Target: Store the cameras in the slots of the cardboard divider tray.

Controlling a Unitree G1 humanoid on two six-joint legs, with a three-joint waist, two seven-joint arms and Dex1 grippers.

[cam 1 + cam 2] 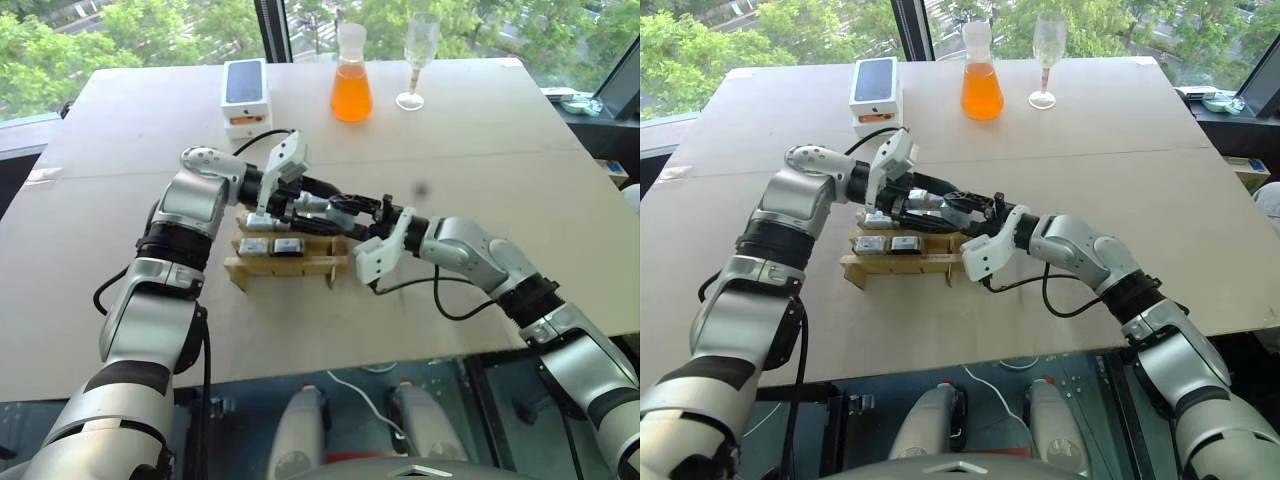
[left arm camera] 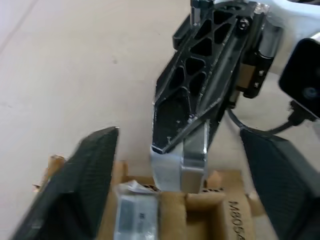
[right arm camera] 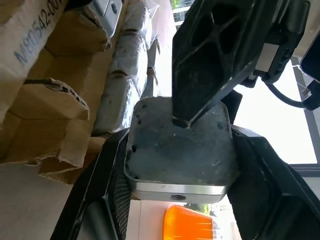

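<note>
The cardboard divider tray [image 1: 285, 268] lies mid-table, with two silver-grey cameras [image 1: 253, 246] [image 1: 287, 246] in its near slots and more wrapped ones in the row behind. Both arms meet just above its far side. My right gripper [image 3: 180, 142] comes in from the right, shut on a silver camera [image 2: 181, 165] held over a slot. My left gripper [image 2: 180, 135] reaches in from the left, open. Its fingers [image 2: 90, 185] straddle that camera without touching its sides. In the right wrist view one left finger [image 3: 210, 60] lies across the camera's face.
Stacked white phone boxes [image 1: 244, 95] stand behind the tray. A flask of orange liquid [image 1: 351, 85] and a tall glass [image 1: 416, 60] stand at the table's far edge. A black cable [image 1: 450, 305] loops under the right forearm.
</note>
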